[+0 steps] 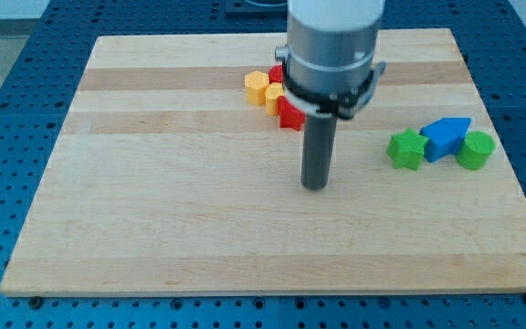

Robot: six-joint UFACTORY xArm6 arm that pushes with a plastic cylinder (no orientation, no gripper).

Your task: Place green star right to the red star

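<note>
My tip (315, 185) rests on the surface (153, 228); it has no jaws and holds nothing. The green star (407, 149) lies to the view's right of my tip, slightly higher, apart. The red star (289, 113) sits above my tip, partly hidden.

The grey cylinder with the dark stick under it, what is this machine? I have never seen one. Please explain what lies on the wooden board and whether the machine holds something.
It is a robot arm ending in a dark rod. My tip rests on the wooden board and only pushes blocks; it holds nothing. One camera looks down at the board. Near the view's top lie the red star, two yellow blocks and another red block, partly hidden by the arm. At the view's right lie the green star, two blue blocks and a green round block. The tip touches none.
</note>
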